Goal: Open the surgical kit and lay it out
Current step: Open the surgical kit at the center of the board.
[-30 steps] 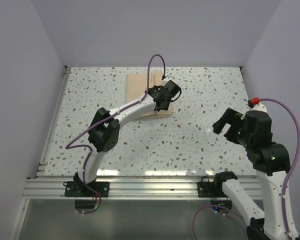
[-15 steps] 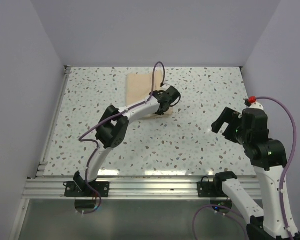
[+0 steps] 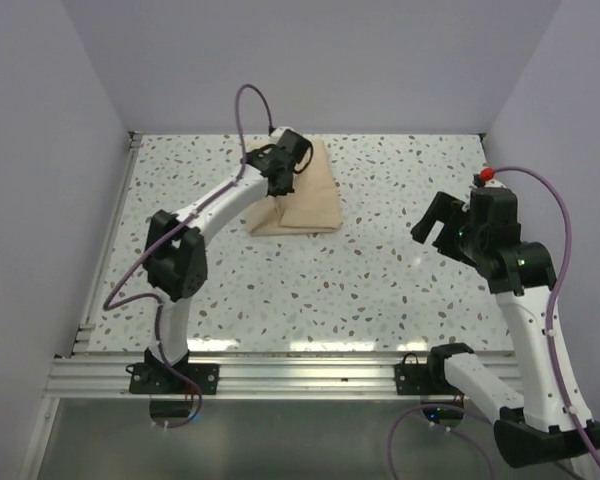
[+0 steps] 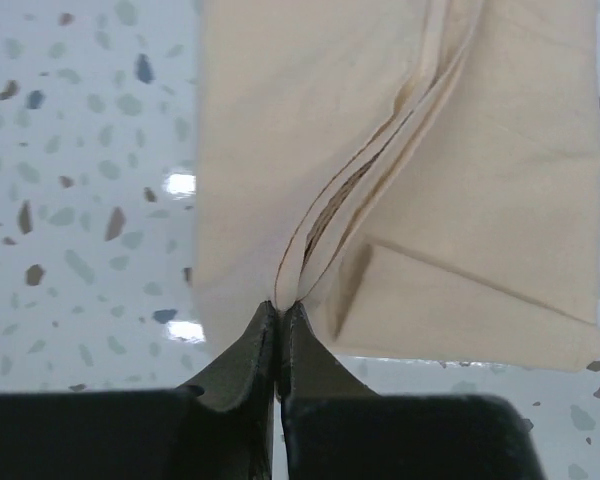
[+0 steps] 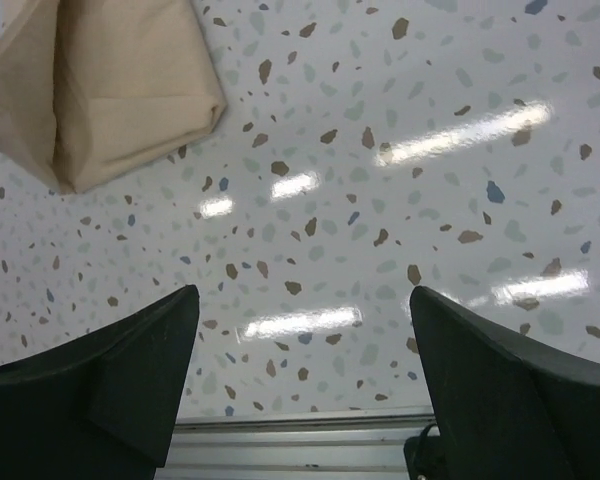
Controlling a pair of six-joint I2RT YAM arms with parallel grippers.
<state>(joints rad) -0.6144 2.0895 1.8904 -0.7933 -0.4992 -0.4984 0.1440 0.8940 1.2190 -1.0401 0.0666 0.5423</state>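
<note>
The surgical kit shows only as a tan cloth wrap [image 3: 302,200] lying folded near the back middle of the speckled table. My left gripper [image 3: 278,180] is shut on an edge of the cloth wrap [image 4: 400,160], pinching a few of its layers, and the flap is lifted up and over toward the back left. The bundle's near corner [image 5: 100,90] shows at the top left of the right wrist view. My right gripper [image 3: 435,225] hangs open above bare table at the right, apart from the wrap, its fingertips [image 5: 170,320] wide. The steel tray and the instruments are hidden.
A metal rail [image 3: 280,375] runs along the near edge of the table, with both arm bases bolted to it. Pale walls close off the left, back and right sides. A purple cable loops above the left arm [image 3: 245,110].
My left gripper closed on the wrap's edge at its right side and swung back-left, dragging the flap up and over. My right arm shifted slightly up and left, still open.
</note>
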